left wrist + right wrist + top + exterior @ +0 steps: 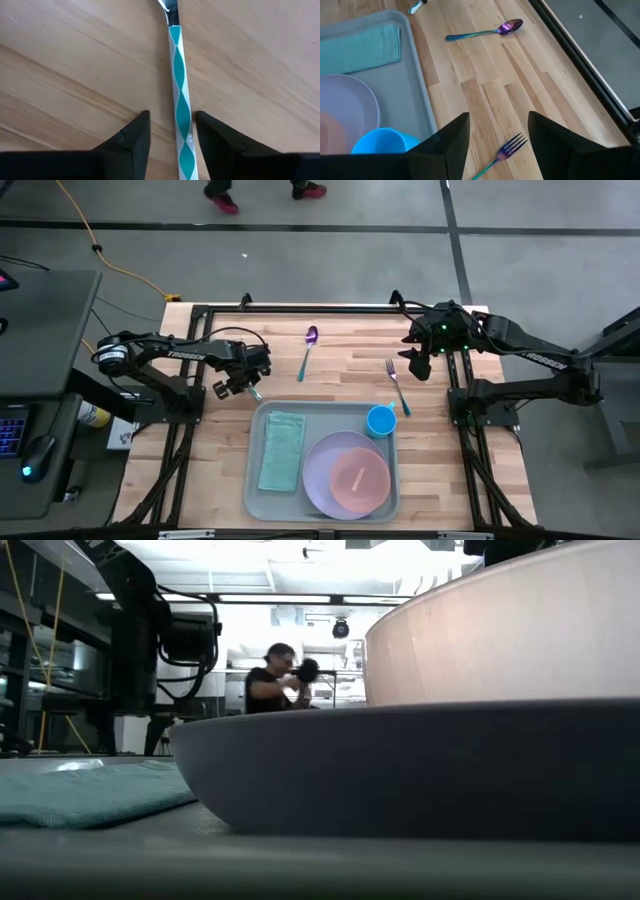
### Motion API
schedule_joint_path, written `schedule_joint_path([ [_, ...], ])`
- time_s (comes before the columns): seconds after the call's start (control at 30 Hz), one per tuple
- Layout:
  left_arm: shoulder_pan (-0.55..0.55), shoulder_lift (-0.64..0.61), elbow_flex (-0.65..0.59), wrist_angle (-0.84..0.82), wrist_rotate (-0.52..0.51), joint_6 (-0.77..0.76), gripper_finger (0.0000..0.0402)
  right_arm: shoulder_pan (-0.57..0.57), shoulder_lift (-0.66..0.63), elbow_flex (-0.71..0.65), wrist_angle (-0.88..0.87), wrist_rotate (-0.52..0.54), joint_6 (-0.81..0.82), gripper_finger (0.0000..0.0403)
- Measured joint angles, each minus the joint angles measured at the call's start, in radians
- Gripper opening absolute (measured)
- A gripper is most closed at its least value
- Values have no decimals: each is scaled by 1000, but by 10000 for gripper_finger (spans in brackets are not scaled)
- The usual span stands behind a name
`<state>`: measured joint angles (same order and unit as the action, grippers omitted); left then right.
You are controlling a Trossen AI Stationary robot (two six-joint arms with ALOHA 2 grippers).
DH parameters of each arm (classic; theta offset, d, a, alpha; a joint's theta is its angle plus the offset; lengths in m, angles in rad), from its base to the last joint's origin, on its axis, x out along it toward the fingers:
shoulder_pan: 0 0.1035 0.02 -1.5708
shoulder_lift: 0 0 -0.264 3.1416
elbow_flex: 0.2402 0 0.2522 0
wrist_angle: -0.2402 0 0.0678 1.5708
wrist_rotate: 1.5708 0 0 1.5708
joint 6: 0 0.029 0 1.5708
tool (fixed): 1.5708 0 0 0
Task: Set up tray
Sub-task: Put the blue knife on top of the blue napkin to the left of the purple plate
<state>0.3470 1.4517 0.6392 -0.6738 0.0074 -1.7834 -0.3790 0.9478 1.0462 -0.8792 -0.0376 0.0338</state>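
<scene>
Teal-patterned utensil handle [180, 100] lies between my left gripper [237, 384]'s spread fingers, frame centre-left, just off the tray [252, 480]. Right gripper [417, 358] spread, upper right above the fork [398, 386].

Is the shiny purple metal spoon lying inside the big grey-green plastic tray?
No, the shiny purple metal spoon lies on the bare wooden table, beyond the grey-green plastic tray.

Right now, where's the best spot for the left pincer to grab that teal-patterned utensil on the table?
Probably mid-handle, from straight above. The utensil lies flat on the table, its thin straight handle running between the left pincer's open fingers. Closing across the narrow width there should catch it.
</scene>
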Motion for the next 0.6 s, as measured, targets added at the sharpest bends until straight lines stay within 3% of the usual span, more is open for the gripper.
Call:
schedule_joint_path([
  [0.13, 0, 2, 1, -2, -4, 7, 142, 0, 0, 0, -2, 0, 1, 179],
  [0.37, -1, 3, 2, 4, -21, 36, 30, 0, 0, 0, -2, 0, 2, 179],
  [0.6, -2, 3, 2, 2, -46, 94, 24, 0, 0, 0, -8, 0, 2, 179],
])
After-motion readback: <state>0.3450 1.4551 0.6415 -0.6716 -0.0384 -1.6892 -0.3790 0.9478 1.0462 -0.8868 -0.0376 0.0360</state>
